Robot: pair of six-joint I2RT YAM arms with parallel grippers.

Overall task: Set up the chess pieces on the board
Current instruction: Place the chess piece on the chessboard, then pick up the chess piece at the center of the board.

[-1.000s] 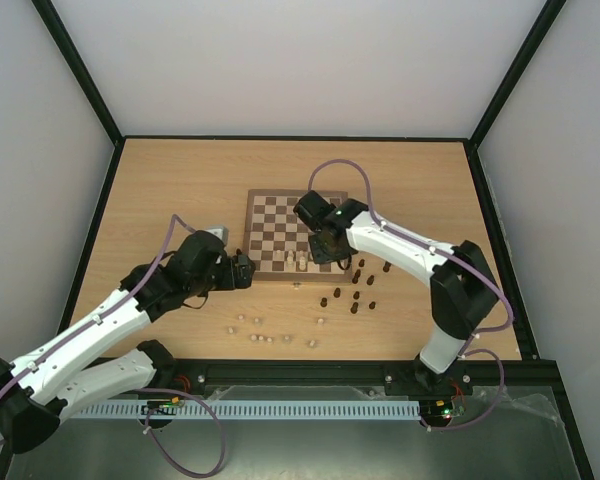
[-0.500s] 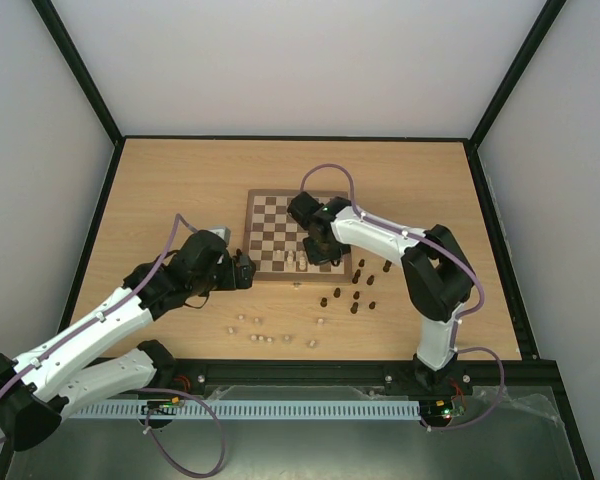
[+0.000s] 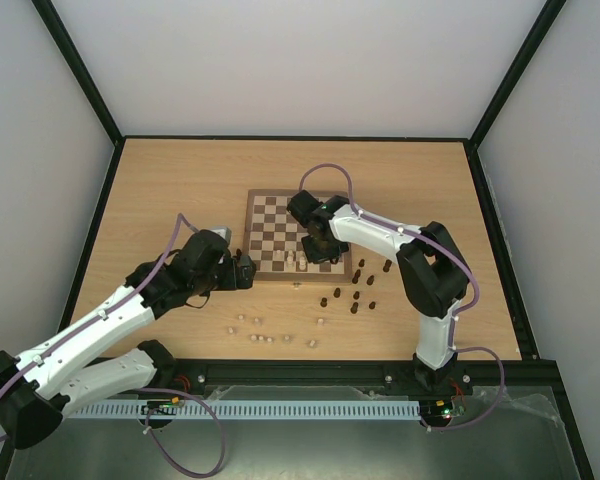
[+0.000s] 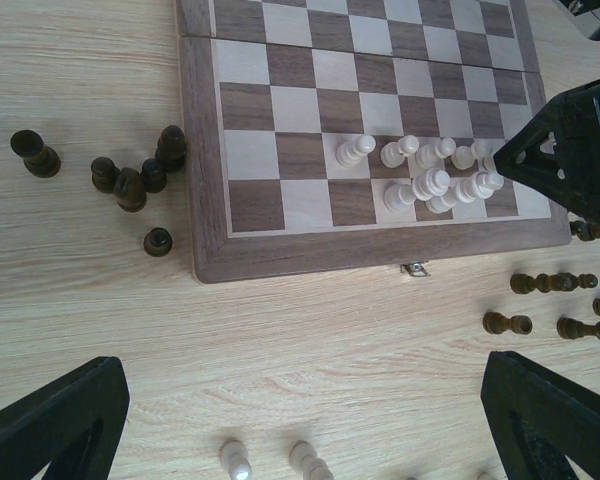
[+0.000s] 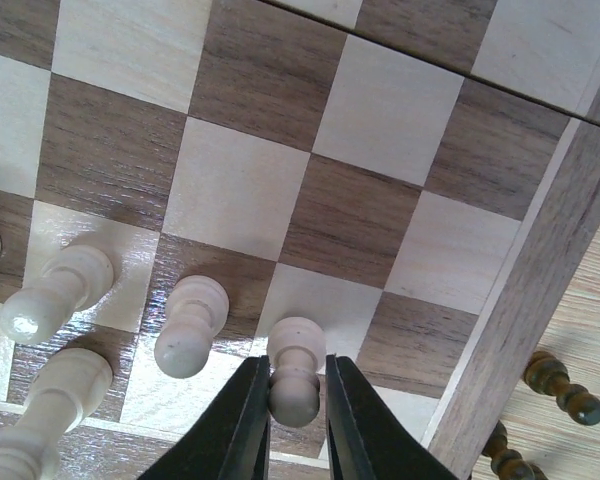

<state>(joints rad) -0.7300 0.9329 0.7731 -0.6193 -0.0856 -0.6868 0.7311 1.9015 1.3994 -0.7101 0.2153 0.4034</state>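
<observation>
Pieces of pale cream turned wood (image 3: 263, 337) are lying loose on the light-wood desk (image 3: 160, 190), nearest our bases. Just beyond them we are holding our left claw (image 4: 300, 365) over bare desk, close to the near-left corner of the square wooden chessboard with dark-brown and cream checks (image 3: 270, 212). Its fingers (image 4: 55, 425) are spread wide and are gripping nothing. Beside the board's left border, a small cluster of dark brown turned figures (image 4: 130, 185) is standing on the desk. Off the right border we are seeing a looser scatter of dark brown figures (image 3: 358, 290), all of them standing upright. On the board itself, a group of cream figures (image 4: 430, 178) is crowding the two nearest rows, toward the right side. Our right claw (image 5: 295, 372) is hanging over that group, its fingers (image 5: 242, 420) pinched tight around the neck of a single cream pawn-shaped figure (image 5: 296, 338). This figure is standing upright over a cream square, the second square in from the right border, with two other cream figures just beside it on its left in the wrist view. We cannot tell whether its base is touching the wood.
</observation>
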